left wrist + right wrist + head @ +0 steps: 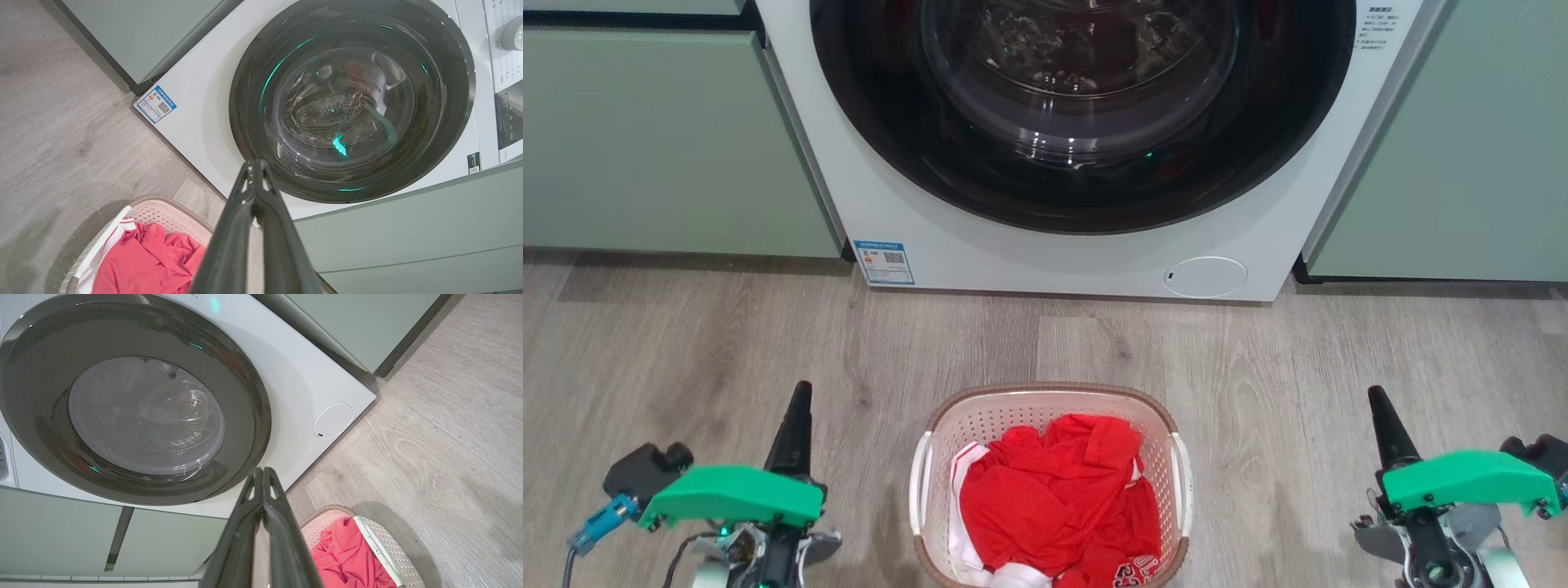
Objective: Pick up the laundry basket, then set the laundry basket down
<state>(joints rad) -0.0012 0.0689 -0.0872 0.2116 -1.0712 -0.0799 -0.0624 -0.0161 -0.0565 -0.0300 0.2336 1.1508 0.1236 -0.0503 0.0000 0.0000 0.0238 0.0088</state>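
Grey wood floor (686,343); laundry basket (1013,418) at 6 o'clock of washing machine (1054,261); green cabinets (645,139) flanking. Left gripper (803,390), right gripper (1374,394): fingers together, empty.

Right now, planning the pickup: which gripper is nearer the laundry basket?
Left. The left gripper sits left of the laundry basket, a modest gap away; the right gripper sits to its right, across a wider gap. Neither touches it.

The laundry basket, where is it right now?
In the head view the laundry basket sits on the wood floor at bottom centre, in front of the washing machine, between the left gripper and the right gripper.
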